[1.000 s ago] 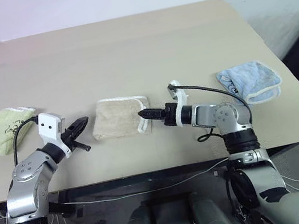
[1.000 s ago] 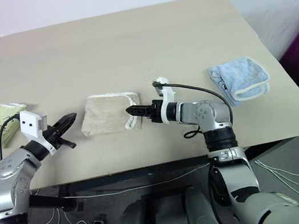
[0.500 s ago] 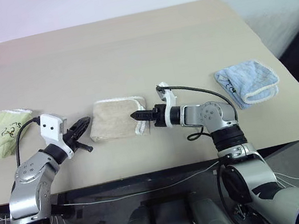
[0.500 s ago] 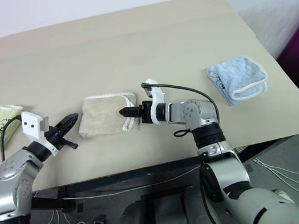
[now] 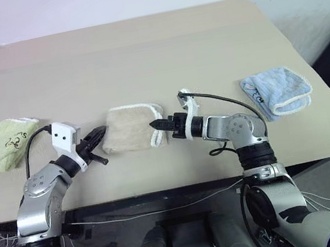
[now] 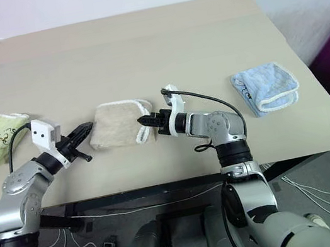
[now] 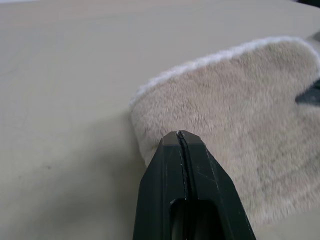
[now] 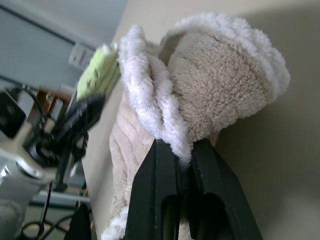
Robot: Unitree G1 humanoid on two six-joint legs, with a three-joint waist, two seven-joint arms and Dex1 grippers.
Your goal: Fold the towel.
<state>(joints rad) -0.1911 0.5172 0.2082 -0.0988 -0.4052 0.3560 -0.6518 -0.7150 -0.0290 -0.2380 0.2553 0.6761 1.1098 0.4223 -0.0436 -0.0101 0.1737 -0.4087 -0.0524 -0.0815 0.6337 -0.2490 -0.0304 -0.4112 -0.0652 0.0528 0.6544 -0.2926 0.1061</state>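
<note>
Currently the beige towel (image 5: 134, 135) lies folded mid-surface. Right gripper (image 8: 181, 165) has its jaws clamped on the white edging; left gripper (image 7: 182, 145), jaws together, sits just beside the opposite end. Recommend lifting all pinched layers evenly.

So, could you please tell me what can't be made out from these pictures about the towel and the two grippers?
- Towel: how many layers are folded; the top layer covers them in the head views.
- Right gripper: shut on the towel's white edge, but its fingers hide how many layers are pinched.
- Left gripper: shut at the towel's left edge; whether it touches the cloth is unclear, its own fingers block the spot.
</note>
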